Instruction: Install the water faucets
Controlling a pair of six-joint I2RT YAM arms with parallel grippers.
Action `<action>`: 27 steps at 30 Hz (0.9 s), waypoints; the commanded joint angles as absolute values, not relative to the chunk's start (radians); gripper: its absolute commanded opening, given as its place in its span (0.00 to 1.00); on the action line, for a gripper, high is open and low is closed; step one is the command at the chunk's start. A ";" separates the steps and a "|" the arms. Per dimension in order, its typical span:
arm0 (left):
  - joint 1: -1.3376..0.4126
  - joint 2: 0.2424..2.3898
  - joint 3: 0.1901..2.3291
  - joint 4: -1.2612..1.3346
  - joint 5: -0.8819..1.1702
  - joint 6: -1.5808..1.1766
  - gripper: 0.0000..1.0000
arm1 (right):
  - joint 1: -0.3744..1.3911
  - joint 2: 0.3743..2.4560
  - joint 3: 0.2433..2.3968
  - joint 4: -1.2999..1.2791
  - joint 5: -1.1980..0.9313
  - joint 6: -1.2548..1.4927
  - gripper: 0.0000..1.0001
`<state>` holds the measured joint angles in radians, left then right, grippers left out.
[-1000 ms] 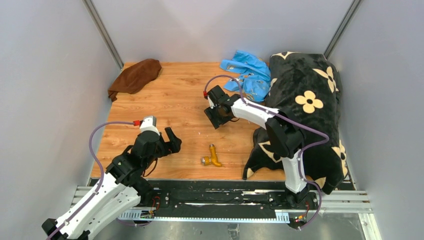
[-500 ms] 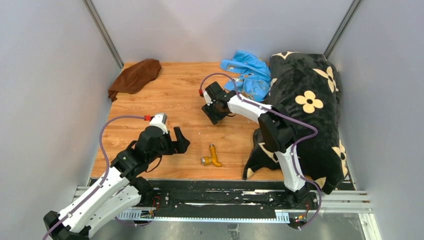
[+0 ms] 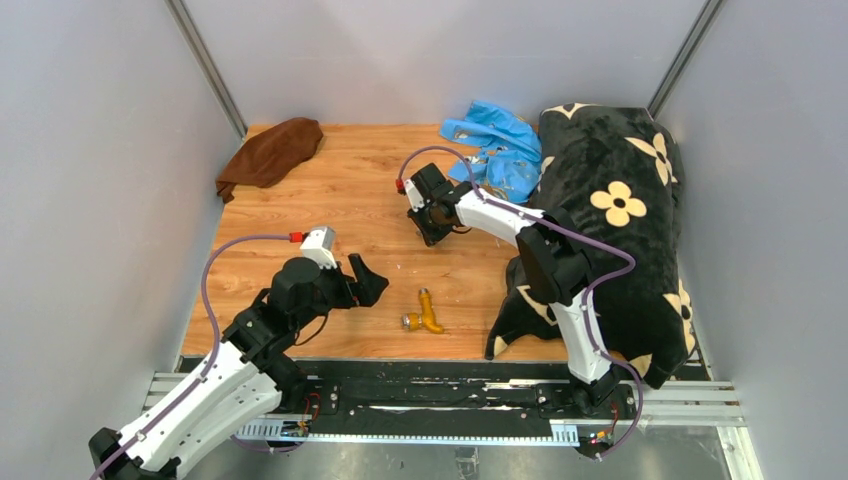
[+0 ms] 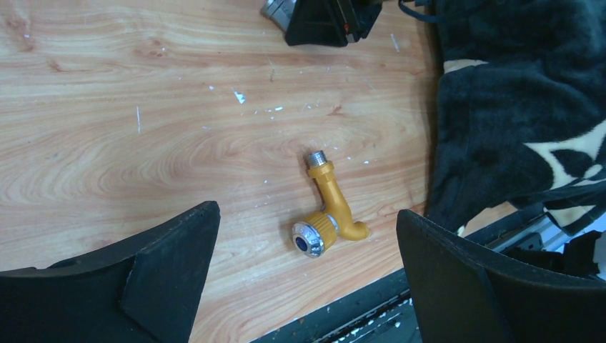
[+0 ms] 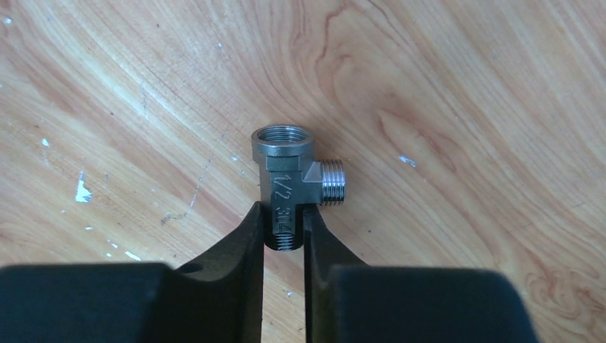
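Observation:
The brass-orange tap spout (image 3: 428, 312) lies flat on the wooden table near its front edge. In the left wrist view the tap spout (image 4: 331, 200) has its round silver end toward the camera. My left gripper (image 4: 307, 212) hovers wide open just left of it and holds nothing. Farther back, my right gripper (image 3: 432, 232) is down at the table. In its wrist view the silver T-shaped fitting (image 5: 289, 179) has its lower threaded stem pinched between the right gripper's (image 5: 284, 214) two fingers.
A bright blue plastic bag (image 3: 497, 145) lies at the back, beside a black flowered blanket (image 3: 610, 220) that covers the right side of the table. A brown cloth (image 3: 270, 152) sits in the back left corner. A black rail (image 3: 430, 395) runs along the near edge.
The right gripper shifted slightly left and back, then closed on the T-fitting's stem. The left arm moved right, toward the tap spout, still open.

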<state>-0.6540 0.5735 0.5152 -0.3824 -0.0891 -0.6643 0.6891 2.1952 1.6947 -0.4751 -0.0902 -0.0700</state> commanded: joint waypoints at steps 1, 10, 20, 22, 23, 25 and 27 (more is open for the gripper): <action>-0.658 0.546 0.514 -0.329 -0.096 -0.655 0.98 | 0.672 2.159 1.625 -0.497 -0.181 -0.049 0.05; -0.657 0.653 0.569 -0.329 -0.080 -0.647 1.00 | 0.648 1.873 1.325 -0.397 -0.347 0.041 0.01; -0.591 0.941 0.603 0.001 0.256 -0.968 0.92 | 0.635 1.610 1.181 -0.298 -0.495 0.028 0.01; -0.530 0.980 0.562 0.142 0.302 -1.039 0.89 | 0.634 1.582 1.168 -0.281 -0.513 0.030 0.01; -0.501 1.004 0.552 0.184 0.308 -1.069 0.87 | 0.635 1.572 1.158 -0.271 -0.514 0.033 0.00; -0.462 1.065 0.539 0.260 0.345 -1.107 0.84 | 0.635 1.556 1.141 -0.252 -0.525 0.033 0.00; -0.455 1.136 0.539 0.343 0.411 -1.141 0.84 | 0.634 1.543 1.132 -0.246 -0.535 0.034 0.01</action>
<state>-0.4847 1.0382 0.5606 0.0898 0.2646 -1.0107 0.6468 1.5700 1.1648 -0.2916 -0.4797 0.0227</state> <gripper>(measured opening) 0.840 0.195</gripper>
